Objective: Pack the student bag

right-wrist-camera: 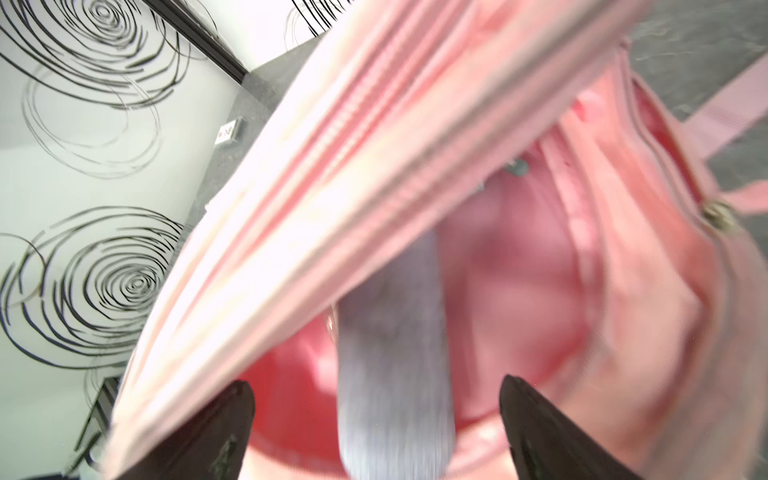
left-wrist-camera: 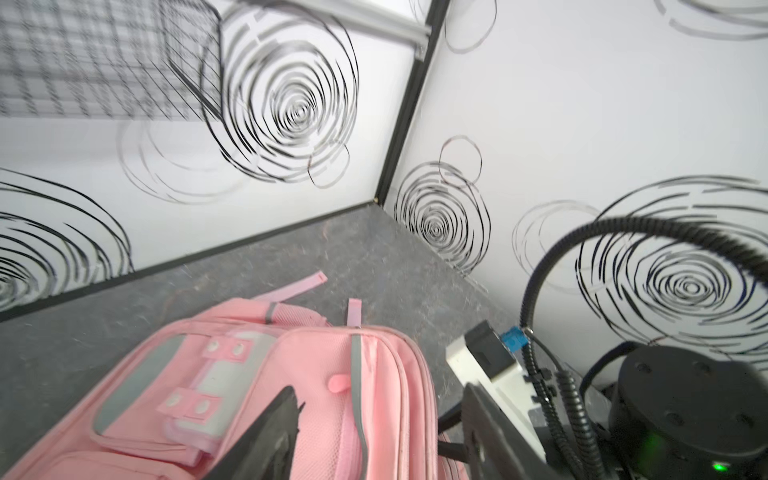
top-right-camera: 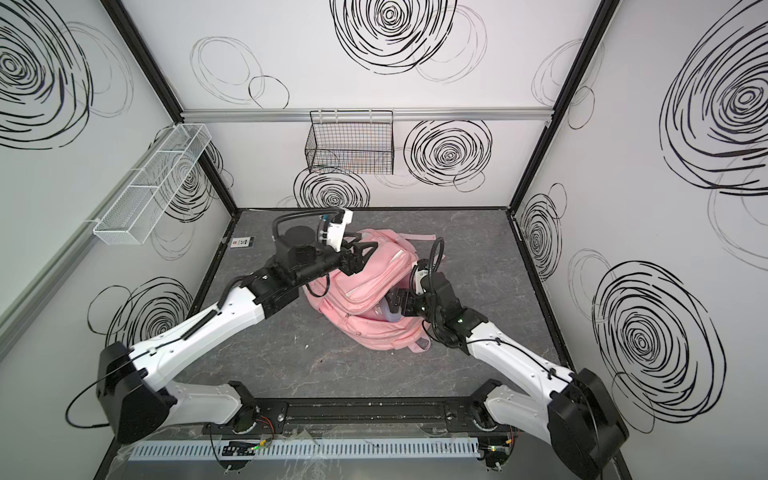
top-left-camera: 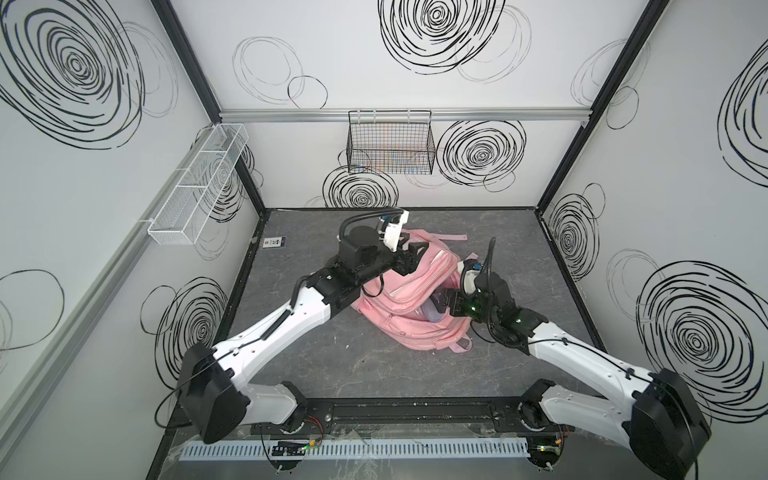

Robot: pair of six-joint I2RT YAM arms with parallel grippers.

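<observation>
The student bag [top-left-camera: 415, 332] [top-right-camera: 374, 332] is a big pink backpack lying in the middle of the grey table, its main opening gaping toward the right arm. My left gripper [top-left-camera: 413, 249] [top-right-camera: 361, 247] [left-wrist-camera: 380, 390] hovers over the bag's far top end, part open, with nothing between its fingers. My right gripper [top-left-camera: 446, 301] [top-right-camera: 395, 301] [right-wrist-camera: 376, 384] is at the mouth of the bag [right-wrist-camera: 374, 124], open. A blurred light-blue soft item [right-wrist-camera: 390, 353] [top-left-camera: 432, 313] lies between its fingers, clear of both, reaching into the bag.
A black wire basket [top-left-camera: 390, 145] hangs on the back wall and a white mesh shelf [top-left-camera: 199, 183] on the left wall. A small card [top-left-camera: 274, 242] lies at the table's back left. Pink straps [top-left-camera: 451, 237] trail behind the bag.
</observation>
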